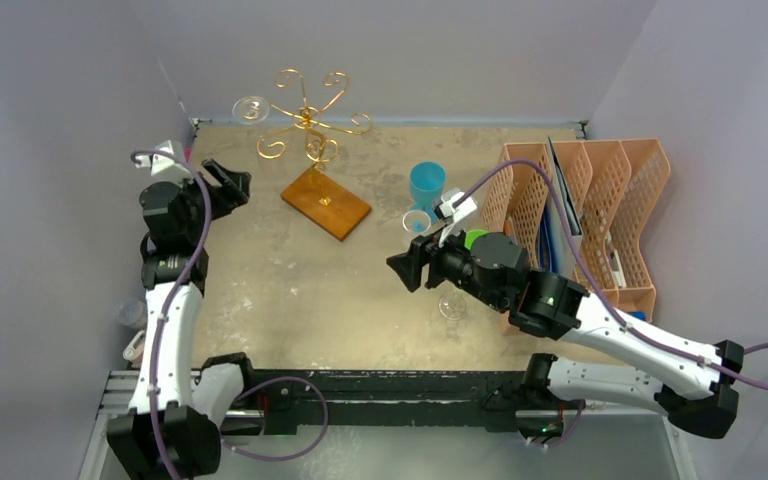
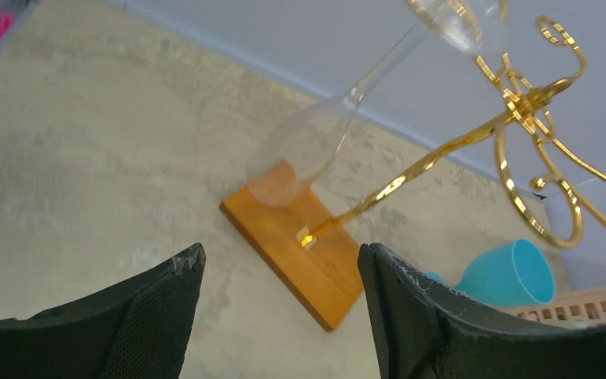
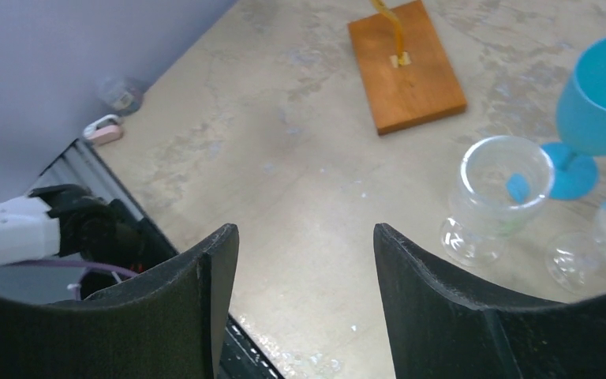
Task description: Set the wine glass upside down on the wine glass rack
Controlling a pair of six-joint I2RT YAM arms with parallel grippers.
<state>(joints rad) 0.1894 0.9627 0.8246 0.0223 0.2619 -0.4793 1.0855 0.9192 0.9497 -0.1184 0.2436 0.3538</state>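
Left claw (image 1: 224,182) stands wide near the worktop's (image 1: 290,290) left edge, with nothing between its black fingers (image 2: 166,316), and is apart from the wine glass (image 2: 304,146). That glass is clear and thin, with a long slim stem. It hangs upside down, bowl downward, with its round foot caught in a curled arm on the far-left side of the wine glass rack (image 1: 305,120). The rack is gold wire, with spiral arms spreading from a central post. Its brown wooden base (image 1: 325,202) lies towards the worktop's far edge. Right of it stands a blue goblet (image 1: 426,185) with small clear glasses nearby. Right claw (image 1: 407,270) is likewise wide and empty. An orange mesh organizer (image 1: 580,200) sits along the right edge.
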